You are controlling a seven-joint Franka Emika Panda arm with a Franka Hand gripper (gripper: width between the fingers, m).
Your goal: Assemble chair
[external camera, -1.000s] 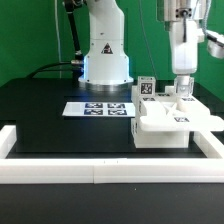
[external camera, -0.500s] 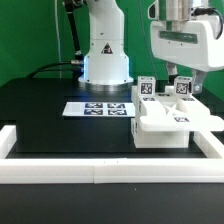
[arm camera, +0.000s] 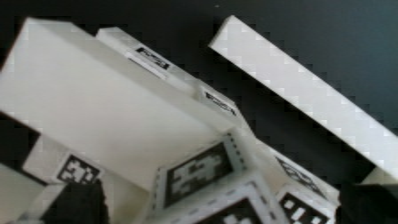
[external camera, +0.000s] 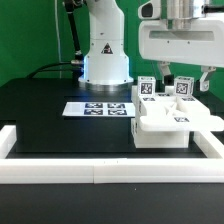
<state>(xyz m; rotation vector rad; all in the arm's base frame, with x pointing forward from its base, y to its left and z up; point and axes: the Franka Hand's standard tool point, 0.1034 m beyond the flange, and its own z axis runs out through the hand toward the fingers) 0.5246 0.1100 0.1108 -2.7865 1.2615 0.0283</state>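
Note:
The chair (external camera: 165, 118) is a partly joined block of white parts at the exterior view's right. It has a flat plate with two tagged posts (external camera: 147, 88) standing up at its back. My gripper (external camera: 184, 76) hangs just above those posts, open, with the right post's top between its fingers (external camera: 163, 70). In the wrist view the chair's flat plate (arm camera: 89, 110) and tagged post tops (arm camera: 214, 175) fill the picture from close above.
The marker board (external camera: 98, 108) lies flat in front of the robot base (external camera: 105, 55). Long white border rails run along the front (external camera: 100, 172), the left (external camera: 8, 140) and the right (external camera: 212, 150); one rail (arm camera: 294, 80) shows in the wrist view.
The gripper has turned, so its broad side now faces the exterior camera. The chair has stayed in place.

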